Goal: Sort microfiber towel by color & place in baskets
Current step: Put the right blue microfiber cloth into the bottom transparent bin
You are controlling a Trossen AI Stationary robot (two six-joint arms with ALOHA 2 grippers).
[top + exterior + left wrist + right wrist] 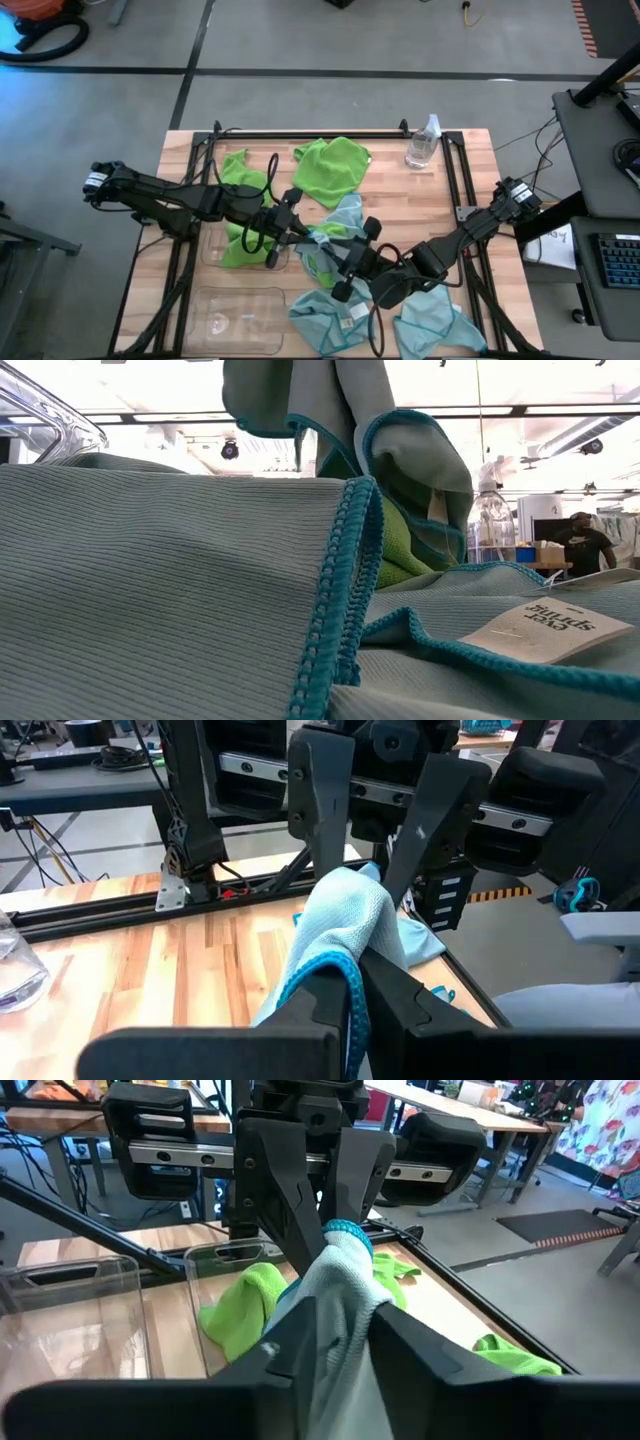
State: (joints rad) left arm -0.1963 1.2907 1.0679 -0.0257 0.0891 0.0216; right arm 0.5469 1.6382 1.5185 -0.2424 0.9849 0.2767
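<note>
- Fingers of the left gripper (pixel 298 229) were clamped on a blue towel (pixel 338 226).
- Right gripper (pixel 351 262) pinched its other end; it stretched diagonally between them.

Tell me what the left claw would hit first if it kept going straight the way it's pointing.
Probably the right claw: the left claw is shut on the pale blue towel, and the right one faces it across that cloth, though depth is hard to judge.

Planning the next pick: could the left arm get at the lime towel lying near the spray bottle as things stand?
Probably not yet: the left tool is shut on a blue towel shared with the right tool. The lime towel itself lies uncovered.
</note>
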